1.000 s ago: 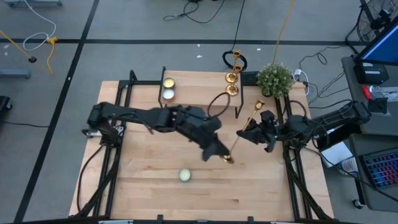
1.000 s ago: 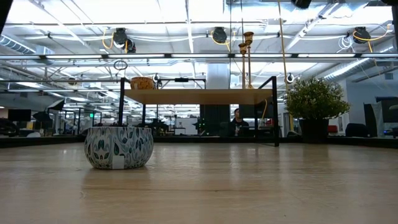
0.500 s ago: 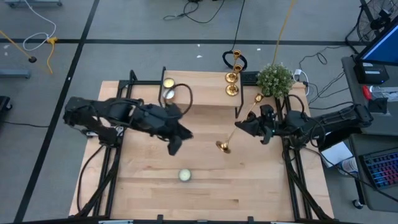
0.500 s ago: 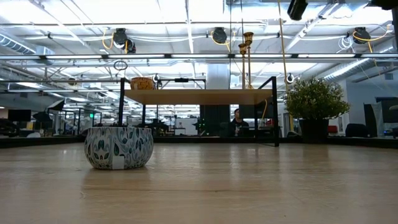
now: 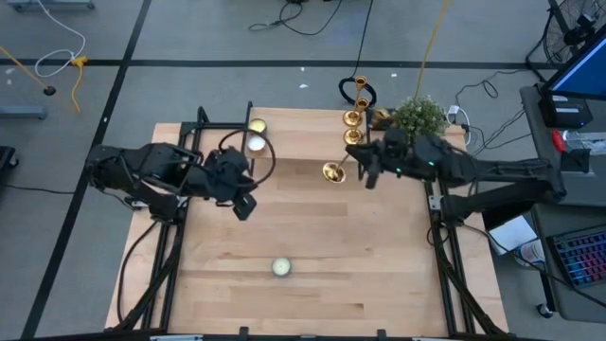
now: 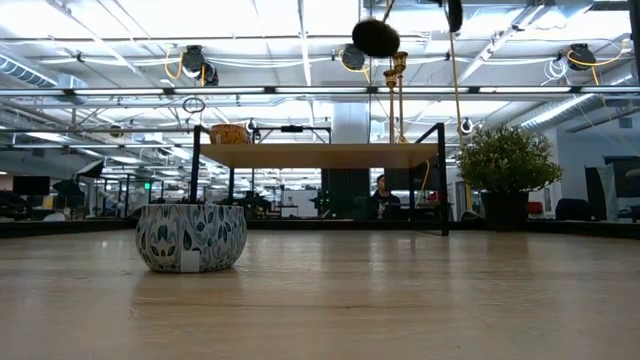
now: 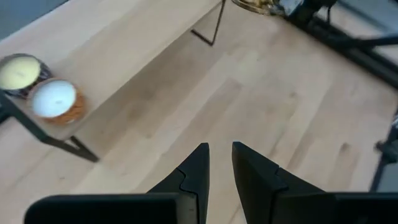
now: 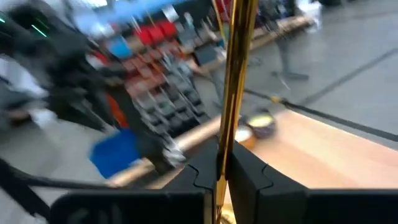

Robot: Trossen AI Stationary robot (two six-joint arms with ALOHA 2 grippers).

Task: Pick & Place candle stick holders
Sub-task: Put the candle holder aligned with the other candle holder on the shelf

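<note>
Candlestick number three (image 5: 333,171), the brass one I am carrying, sits clamped by its thin stem (image 8: 235,74) between the fingers of my right gripper (image 5: 367,170), which are closed tight on it. I hold it by the stem because that is the only part slim enough for my pads, and it leaves the flared base free to meet a surface first. In the high view that base points away from my wrist toward the middle of the table, so the piece appears tilted rather than upright, raised off the wooden table (image 5: 312,284). I keep it high and close to the small raised shelf (image 6: 320,154) at the table's far edge, where the other two candle stick holders (image 5: 354,116) already stand beside the potted plant (image 5: 418,118); that reads to me as the drop-off spot. My next job, I judge, is to swing the stem vertical and lower it without knocking its neighbours. My left gripper (image 7: 216,163) hangs over the left half of the table with nothing between its fingers, only a narrow gap showing, well clear of my path. Two tealights (image 7: 38,87) rest at the shelf's other end.
</note>
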